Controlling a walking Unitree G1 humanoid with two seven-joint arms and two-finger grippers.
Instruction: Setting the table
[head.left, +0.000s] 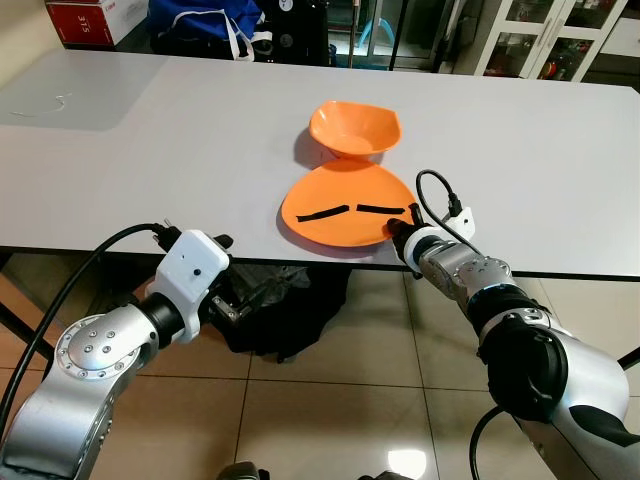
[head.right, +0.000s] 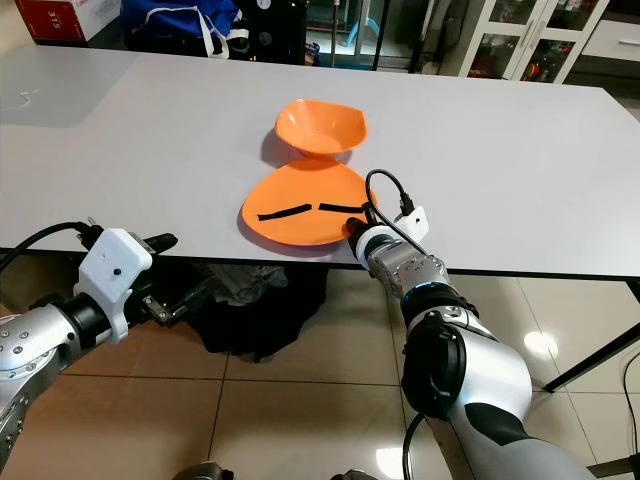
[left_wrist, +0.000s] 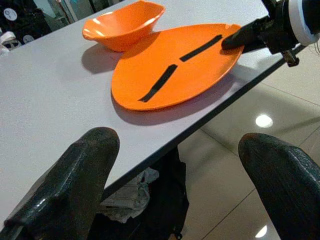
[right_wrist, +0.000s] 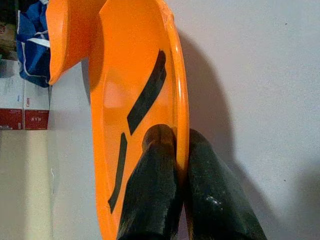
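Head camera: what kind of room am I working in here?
Probably a home dining area. A long white table holds an orange plate and an orange bowl, with glass-door cabinets behind it and a tiled floor below. The right gripper is shut on the plate's rim.

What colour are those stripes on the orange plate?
Black: two strips across the orange plate, clearest in the left wrist view.

Your orange plate (head.left: 345, 205), two black strips across it, lies flat at the worktop's (head.left: 150, 150) near edge | your orange bowl (head.left: 354, 128) stands upright just behind, rim overlapping it.
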